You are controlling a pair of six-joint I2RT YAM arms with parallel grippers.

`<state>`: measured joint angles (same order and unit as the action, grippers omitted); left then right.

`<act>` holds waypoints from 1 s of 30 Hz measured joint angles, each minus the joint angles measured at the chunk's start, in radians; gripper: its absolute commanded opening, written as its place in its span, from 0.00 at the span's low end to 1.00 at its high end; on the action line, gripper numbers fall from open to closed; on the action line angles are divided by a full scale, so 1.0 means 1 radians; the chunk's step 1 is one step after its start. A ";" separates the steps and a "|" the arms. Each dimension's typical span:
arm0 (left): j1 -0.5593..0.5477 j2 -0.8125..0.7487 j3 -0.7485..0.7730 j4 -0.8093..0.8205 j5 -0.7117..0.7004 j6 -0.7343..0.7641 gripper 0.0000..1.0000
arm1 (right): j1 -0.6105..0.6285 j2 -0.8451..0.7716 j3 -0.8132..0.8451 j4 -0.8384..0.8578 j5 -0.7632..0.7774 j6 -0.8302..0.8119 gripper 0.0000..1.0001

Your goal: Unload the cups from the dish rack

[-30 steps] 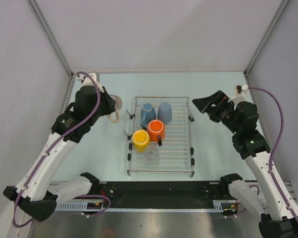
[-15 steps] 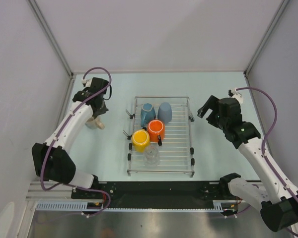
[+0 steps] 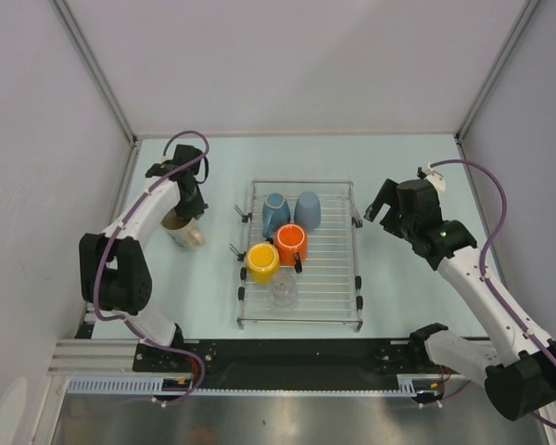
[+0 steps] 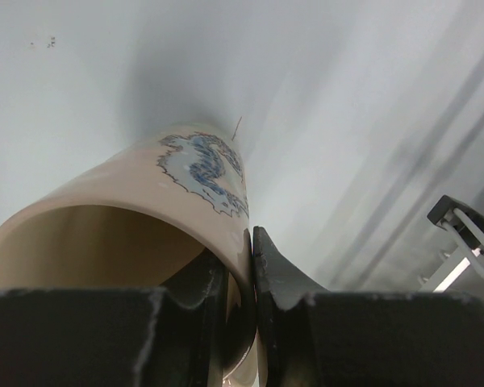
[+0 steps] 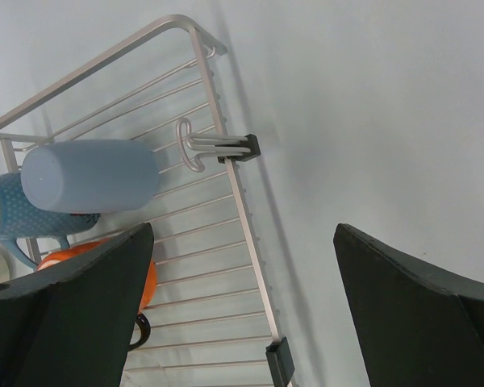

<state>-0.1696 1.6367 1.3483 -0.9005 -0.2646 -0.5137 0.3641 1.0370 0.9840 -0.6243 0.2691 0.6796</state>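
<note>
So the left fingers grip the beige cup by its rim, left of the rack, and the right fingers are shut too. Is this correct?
Not quite: the right fingers stand wide open with nothing between them, as the right wrist view shows. The left fingers do grip the beige cup by its rim, left of the dish rack.

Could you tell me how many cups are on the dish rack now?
5 on the dish rack: two light blue cups at its far end, orange mug and yellow cup in the middle, clear glass toward the near end. None looks hidden.
</note>
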 measured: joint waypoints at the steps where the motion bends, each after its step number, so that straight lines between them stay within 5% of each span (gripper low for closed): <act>1: 0.004 0.003 -0.005 0.009 0.005 0.000 0.00 | 0.002 0.002 0.000 0.000 0.000 0.000 1.00; 12: 0.048 0.004 -0.073 0.079 0.018 0.003 0.01 | 0.009 0.023 -0.002 0.008 0.000 0.000 1.00; 19: 0.051 -0.022 -0.092 0.090 0.018 0.001 0.26 | 0.016 0.035 -0.003 0.009 0.000 -0.001 1.00; 26: 0.059 -0.100 -0.097 0.099 0.016 -0.006 0.62 | 0.030 0.035 -0.003 0.009 0.002 -0.001 1.00; 30: 0.060 -0.155 -0.088 0.098 0.014 -0.010 0.71 | 0.050 0.037 -0.003 0.008 0.008 -0.001 1.00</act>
<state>-0.1097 1.4818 1.2602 -0.8024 -0.2508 -0.5232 0.4141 1.0740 0.9806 -0.6159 0.2775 0.6788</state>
